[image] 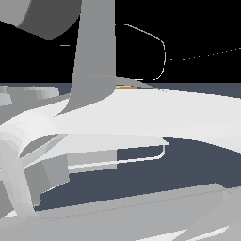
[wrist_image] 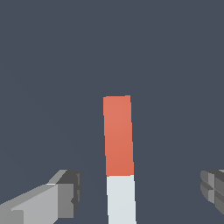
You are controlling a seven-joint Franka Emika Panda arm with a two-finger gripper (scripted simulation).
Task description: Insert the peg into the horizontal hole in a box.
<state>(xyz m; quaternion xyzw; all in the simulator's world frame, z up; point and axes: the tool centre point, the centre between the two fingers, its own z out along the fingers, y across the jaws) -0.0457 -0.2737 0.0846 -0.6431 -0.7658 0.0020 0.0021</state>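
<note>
In the wrist view the peg lies flat on the dark grey floor. It is a slim bar with an orange-red half and a white half. My gripper is open wide. One finger and the other finger stand on either side of the white half, well apart from it. In the exterior view only a thin tan sliver of the box shows behind the arm. The hole is hidden. The gripper and peg are hidden in that view.
White-grey arm links fill most of the exterior view and block the scene. The dark grey floor shows beneath them. A thin white outline hangs against the black background.
</note>
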